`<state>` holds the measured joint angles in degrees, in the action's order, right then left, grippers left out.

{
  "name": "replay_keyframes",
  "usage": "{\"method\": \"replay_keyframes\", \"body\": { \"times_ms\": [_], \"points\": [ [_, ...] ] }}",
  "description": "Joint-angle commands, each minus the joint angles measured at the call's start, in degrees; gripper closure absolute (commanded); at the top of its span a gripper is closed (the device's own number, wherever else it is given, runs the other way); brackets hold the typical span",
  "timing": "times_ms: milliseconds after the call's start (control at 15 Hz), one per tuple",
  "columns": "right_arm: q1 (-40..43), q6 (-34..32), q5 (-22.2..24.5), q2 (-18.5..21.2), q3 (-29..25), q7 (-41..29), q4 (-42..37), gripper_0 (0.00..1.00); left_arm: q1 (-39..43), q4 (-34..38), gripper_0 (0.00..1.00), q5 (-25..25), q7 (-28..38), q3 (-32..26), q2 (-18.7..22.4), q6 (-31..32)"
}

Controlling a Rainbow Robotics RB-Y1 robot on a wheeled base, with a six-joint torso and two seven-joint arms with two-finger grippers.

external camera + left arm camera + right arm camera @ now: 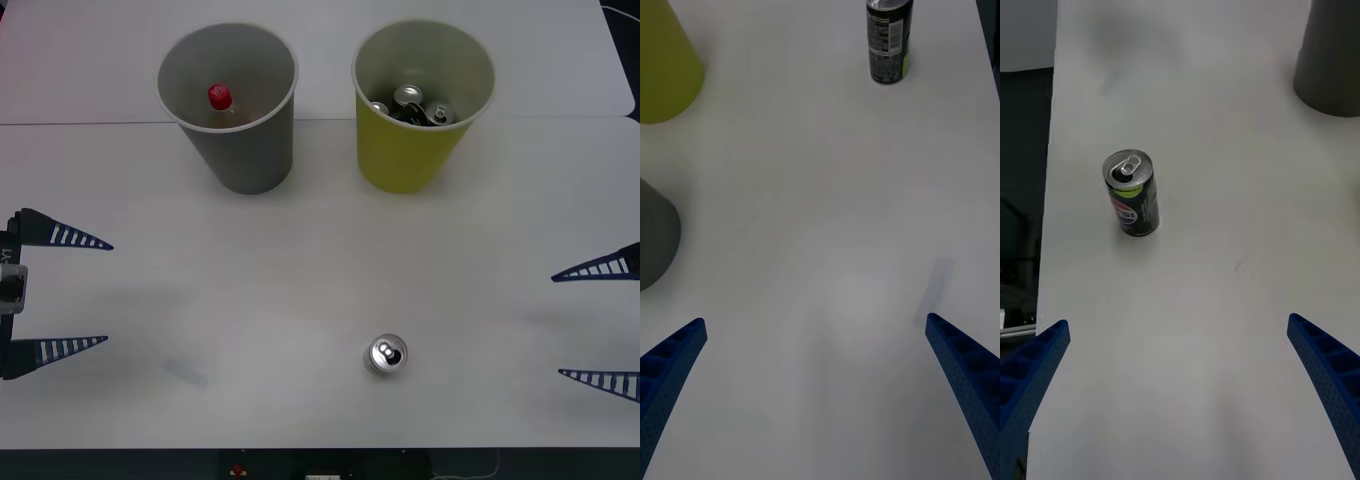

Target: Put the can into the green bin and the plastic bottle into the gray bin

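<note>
White table (300,280), two bins at far edge: gray bin (240,150) on left with red-capped plastic bottle (220,98) already inside, green bin (410,150) on right with several cans inside. Left gripper (60,292) at left table edge, fingers spread wide, empty. Right gripper (597,325) at right edge, likewise wide, empty, nearer the target. Remaining can (1133,195) upright near front edge, right of centre, well apart from both bins. Probably empty: light, thin-walled, dents if squeezed, slick painted side. Best gripped mid-body, fingers on opposite sides, modest force.
</note>
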<state>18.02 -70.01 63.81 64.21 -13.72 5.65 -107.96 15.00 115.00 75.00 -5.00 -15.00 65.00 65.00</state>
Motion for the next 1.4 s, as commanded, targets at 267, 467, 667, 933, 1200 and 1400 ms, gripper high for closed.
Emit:
{"method": "replay_keyframes", "body": {
  "times_ms": [267, 467, 667, 933, 1200, 1400],
  "points": [
    [0.00, -2.41, -2.99, -2.34, 4.85, 14.56, 6.80, 0.00, 0.00, 0.00, 0.00, 0.00, 0.00, 0.00, 0.00, 0.00],
    [-0.17, 0.75, -6.68, -2.34, 10.03, 22.12, 9.96, 0.00, 0.00, 0.00, 0.00, 0.00, 0.00, 0.00, 0.00, 0.00],
    [-1.76, 1.19, -7.92, -5.33, 13.02, 27.66, 13.21, 0.00, 0.00, 0.00, 0.00, 0.00, 0.00, 0.00, 0.00, 0.00],
    [-5.45, 1.63, -7.83, -10.07, 17.33, 29.50, 17.26, 0.00, 0.00, 0.00, 0.00, 0.00, 0.00, 0.00, 0.00, 0.00],
    [-8.26, 2.95, -6.60, -14.64, 20.75, 30.12, 19.63, 0.00, 0.00, 0.00, 0.00, 0.00, 0.00, 0.00, 0.00, 0.00],
    [-9.23, 4.09, -3.17, -19.04, 21.46, 29.68, 19.63, 0.00, 0.00, 0.00, 0.00, 0.00, 0.00, 0.00, 0.00, 0.00]
  ]
}}
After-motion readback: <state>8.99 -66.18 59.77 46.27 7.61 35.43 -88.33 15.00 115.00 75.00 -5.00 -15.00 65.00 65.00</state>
